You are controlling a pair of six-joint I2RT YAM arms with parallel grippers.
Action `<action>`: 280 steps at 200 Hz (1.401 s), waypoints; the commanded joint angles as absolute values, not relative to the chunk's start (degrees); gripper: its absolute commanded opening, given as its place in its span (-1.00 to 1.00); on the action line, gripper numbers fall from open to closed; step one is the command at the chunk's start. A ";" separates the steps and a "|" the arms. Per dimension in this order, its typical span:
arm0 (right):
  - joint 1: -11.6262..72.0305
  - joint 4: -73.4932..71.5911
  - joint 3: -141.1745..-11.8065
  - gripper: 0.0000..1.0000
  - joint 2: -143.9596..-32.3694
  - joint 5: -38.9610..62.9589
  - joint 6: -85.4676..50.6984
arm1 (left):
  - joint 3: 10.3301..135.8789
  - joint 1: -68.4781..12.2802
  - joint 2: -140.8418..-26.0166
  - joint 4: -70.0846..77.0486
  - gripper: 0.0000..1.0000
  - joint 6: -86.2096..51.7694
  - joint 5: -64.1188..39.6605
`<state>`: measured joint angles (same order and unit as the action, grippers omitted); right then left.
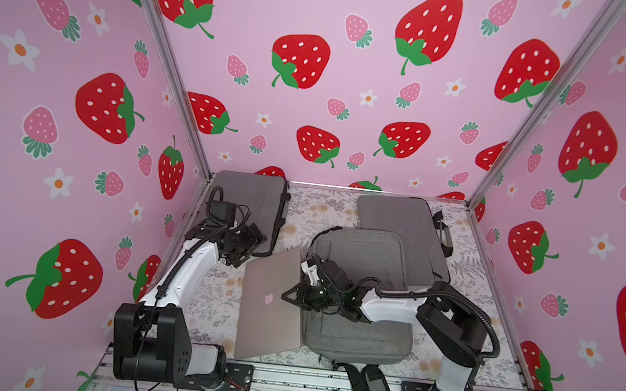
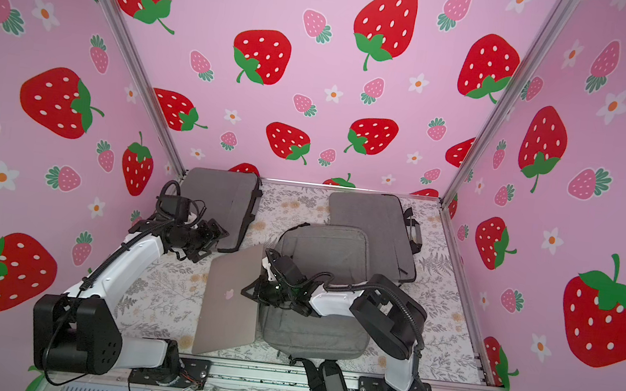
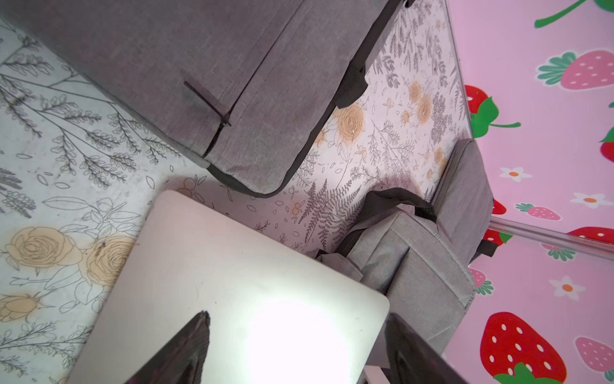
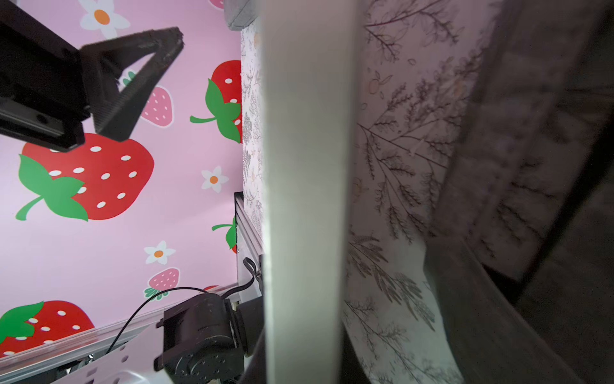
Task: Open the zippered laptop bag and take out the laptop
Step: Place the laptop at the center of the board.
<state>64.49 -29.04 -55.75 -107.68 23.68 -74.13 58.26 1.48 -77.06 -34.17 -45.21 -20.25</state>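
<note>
Two pincers by laptop (image 1: pixel 266 311) | laptop mostly out, left of grey bag (image 1: pixel 360 258), long axis near-to-far, bag-side edge looks propped | right pincer (image 1: pixel 294 294) at that edge, nearer; can't tell if clamped | left pincer (image 1: pixel 247 247) spread apart, off far corner | floral tabletop (image 1: pixel 211 301); spare bags (image 1: pixel 259 198) far; strawberry walls (image 1: pixel 316 84)

Apple mark on the lid, no readable words

The only sign is a pale, slightly pink apple logo (image 1: pixel 268 299) in the middle of the silver lid of the laptop (image 1: pixel 268 328), visible in both top views. It sits just beyond the fingertips of the right gripper (image 1: pixel 290 296), nearly touching them, straight out from that gripper's wrist. In the left wrist view glare whitens the lid and nothing can be read there. No lettering or number is legible elsewhere.
</note>
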 commanded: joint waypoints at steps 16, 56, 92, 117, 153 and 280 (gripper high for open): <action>66.21 -43.20 -59.12 -1.00 -110.74 17.40 -76.56 | 57.56 -0.52 -74.19 -37.65 0.70 -45.72 -20.89; 67.65 -45.53 -61.62 -1.00 -114.50 14.11 -77.94 | 54.17 -1.30 -70.92 -37.46 0.71 -47.52 -19.91; 68.85 -50.03 -61.78 -1.00 -119.06 12.77 -81.27 | 54.53 -1.40 -69.01 -38.17 0.71 -47.12 -17.71; 68.99 -50.49 -62.09 -0.89 -120.22 12.24 -81.64 | 54.54 -1.37 -69.15 -37.49 0.72 -47.03 -18.39; 69.39 -48.36 -60.41 -0.32 -119.97 11.98 -80.19 | 54.21 -1.34 -69.30 -36.63 0.72 -46.69 -19.34; 69.52 -30.12 -55.52 0.39 -113.71 10.04 -73.48 | 54.80 -1.23 -70.27 -36.23 0.72 -44.52 -22.21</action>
<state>69.23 -36.62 -56.90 -116.88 12.12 -75.94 54.43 -1.15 -69.82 -36.01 -45.84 -20.75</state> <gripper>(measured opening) 0.666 0.858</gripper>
